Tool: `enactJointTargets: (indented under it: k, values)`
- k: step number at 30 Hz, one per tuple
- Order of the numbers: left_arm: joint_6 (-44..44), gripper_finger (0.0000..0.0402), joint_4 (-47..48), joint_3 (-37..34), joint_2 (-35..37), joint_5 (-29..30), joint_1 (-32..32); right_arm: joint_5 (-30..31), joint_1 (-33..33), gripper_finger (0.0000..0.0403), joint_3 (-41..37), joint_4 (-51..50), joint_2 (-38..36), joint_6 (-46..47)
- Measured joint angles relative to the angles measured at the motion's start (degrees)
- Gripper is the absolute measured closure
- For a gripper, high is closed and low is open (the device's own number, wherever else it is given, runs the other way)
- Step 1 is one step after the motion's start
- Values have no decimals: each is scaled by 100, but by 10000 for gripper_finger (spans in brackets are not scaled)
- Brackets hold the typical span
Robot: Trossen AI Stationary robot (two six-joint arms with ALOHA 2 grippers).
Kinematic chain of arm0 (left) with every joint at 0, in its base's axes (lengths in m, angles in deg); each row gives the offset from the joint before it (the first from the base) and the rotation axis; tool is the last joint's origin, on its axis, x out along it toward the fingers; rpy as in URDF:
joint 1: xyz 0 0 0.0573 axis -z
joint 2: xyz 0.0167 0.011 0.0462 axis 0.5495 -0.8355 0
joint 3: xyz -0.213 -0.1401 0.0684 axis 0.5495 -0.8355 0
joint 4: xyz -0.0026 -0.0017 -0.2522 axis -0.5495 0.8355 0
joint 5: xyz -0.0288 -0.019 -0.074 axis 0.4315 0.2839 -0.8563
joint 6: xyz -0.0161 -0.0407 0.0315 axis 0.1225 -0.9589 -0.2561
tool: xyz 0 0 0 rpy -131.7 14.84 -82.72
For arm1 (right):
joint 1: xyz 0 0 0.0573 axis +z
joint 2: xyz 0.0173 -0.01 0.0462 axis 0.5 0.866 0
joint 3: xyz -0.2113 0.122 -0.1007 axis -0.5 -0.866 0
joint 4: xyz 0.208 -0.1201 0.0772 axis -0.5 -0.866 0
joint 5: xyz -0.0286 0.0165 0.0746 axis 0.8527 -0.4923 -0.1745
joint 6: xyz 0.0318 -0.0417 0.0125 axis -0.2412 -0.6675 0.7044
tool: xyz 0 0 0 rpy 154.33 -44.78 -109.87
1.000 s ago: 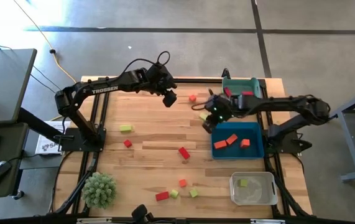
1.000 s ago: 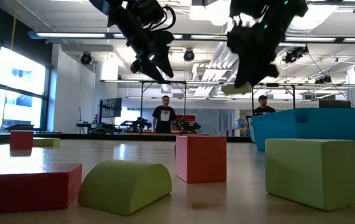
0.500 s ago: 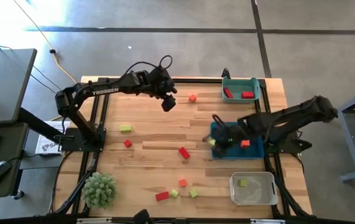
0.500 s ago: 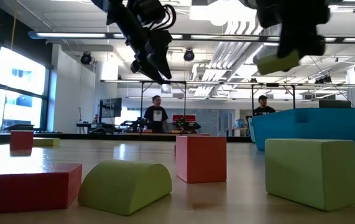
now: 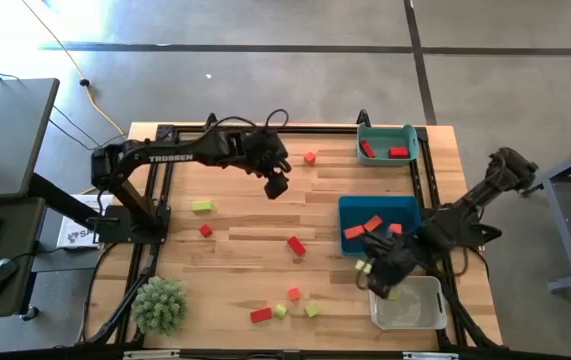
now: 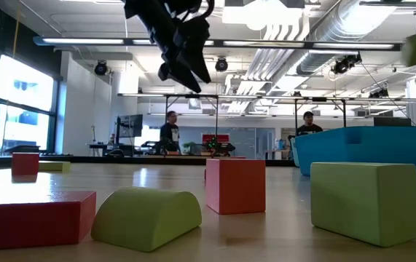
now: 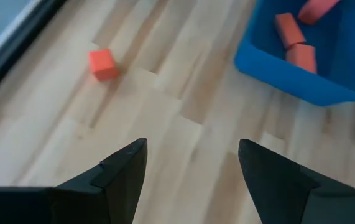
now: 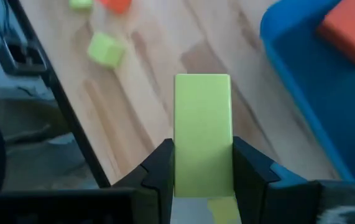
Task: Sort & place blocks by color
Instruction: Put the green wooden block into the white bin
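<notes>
Yellow-green bar block (image 8: 202, 134) gripped across narrow width by right gripper (image 5: 383, 272) jaws, lower right of high view, at clear bin (image 5: 406, 303) edge. Judged light, rigid, smooth-faced; flat sides best pinched. Left gripper (image 7: 191, 168) jaws open, empty, upper centre above table (image 5: 235, 225).

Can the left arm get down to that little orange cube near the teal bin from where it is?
Probably yes. The left gripper hangs open above bare wood, holding nothing, and the orange cube sits alone close by with nothing between them. The right gripper is far off by the clear bin, clamped on a green block.
</notes>
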Motion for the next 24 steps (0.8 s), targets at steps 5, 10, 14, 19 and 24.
enactJointTargets:
  k: [5, 10, 14, 19, 24]
  values:
    - [-728, 158, -2, 0, 0, 2, 480, -4, 674, 306, 0, -158, 0, 342]
    - [-1208, 158, -4, 0, 0, 2, 1029, 45, 1386, 306, -45, -152, 0, 751]
    - [-1498, 158, -4, 0, 0, 5, 1480, 76, 1930, 306, -205, -176, 40, 1131]
    - [-1699, 158, -2, 0, 0, 7, 2019, 81, 2392, 306, -273, -202, 152, 1334]
    - [-1905, 158, -3, 0, 0, 9, 2517, 68, 2677, 306, -273, -215, 307, 1413]
